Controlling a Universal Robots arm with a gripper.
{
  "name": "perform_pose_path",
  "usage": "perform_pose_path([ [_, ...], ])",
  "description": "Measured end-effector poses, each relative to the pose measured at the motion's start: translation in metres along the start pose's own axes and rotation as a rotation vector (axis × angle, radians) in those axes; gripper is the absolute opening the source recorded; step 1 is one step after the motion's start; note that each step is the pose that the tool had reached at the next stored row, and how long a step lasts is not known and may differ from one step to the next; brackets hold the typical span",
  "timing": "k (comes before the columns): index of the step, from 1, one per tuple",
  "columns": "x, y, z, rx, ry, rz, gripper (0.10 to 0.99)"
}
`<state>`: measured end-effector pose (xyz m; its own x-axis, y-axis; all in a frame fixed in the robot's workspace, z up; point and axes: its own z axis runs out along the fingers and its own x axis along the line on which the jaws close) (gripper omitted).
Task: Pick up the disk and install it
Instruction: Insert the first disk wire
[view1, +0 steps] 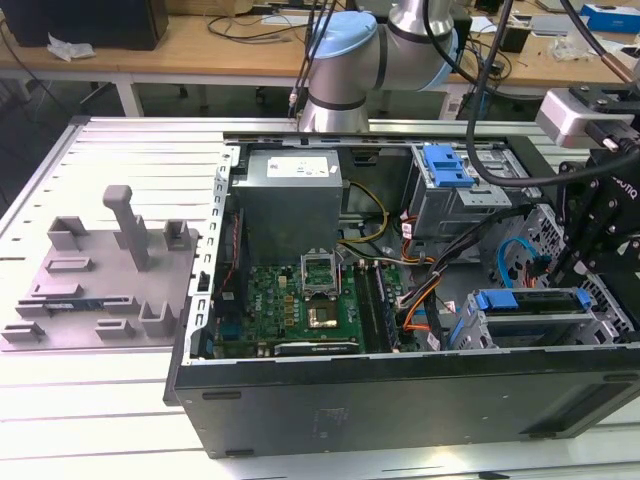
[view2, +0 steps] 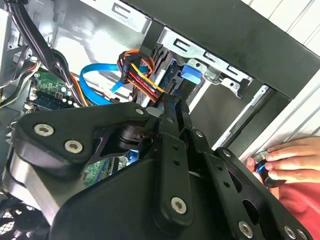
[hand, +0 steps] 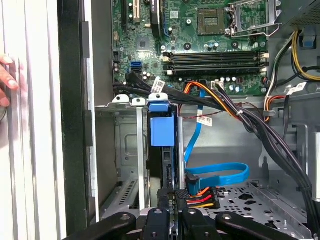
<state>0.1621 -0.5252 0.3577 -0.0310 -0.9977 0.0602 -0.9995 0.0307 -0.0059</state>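
First wrist view has the gripper (hand: 174, 201) low in the open computer case (hand: 72, 125). Its fingers (hand: 165, 212) are drawn close together on the dark rear edge of the disk (hand: 162, 131), and by the look of it they are letting go of that edge, though the contact itself is hidden. The disk stands edge-on in a slot of the grey metal drive cage (hand: 125, 150), with its blue carrier frame up at the cage's mouth and its body running back toward the gripper. In the exterior view the same blue frame lies along the top of the cage, in the case's corner on the exterior view's right. Just beside the fingers sits the power connector (hand: 202, 199) with its orange, red, yellow and black wires. The blue data cable (hand: 220, 172) loops close behind it, and I cannot tell whether either is plugged into the disk. Farther off is the motherboard (hand: 200, 45). A person's hand (view2: 287, 160) rests on the table outside the case wall. The grey plastic stand (view1: 100, 270), well apart on the exterior view's left, carries no disk. I judge the pick-up done and the disk well into its bay, so the install is near its end. The pictures do not settle whether the disk is fully seated.
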Motion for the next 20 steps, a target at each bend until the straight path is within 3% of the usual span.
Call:
perform_pose_path([
  [14, -0.0004, -0.0002, 0.001, -0.001, 0.0007, 0.011, 0.165],
  [20, -0.0025, -0.0004, 0.0014, -0.001, 0.0054, 0.011, 0.165],
])
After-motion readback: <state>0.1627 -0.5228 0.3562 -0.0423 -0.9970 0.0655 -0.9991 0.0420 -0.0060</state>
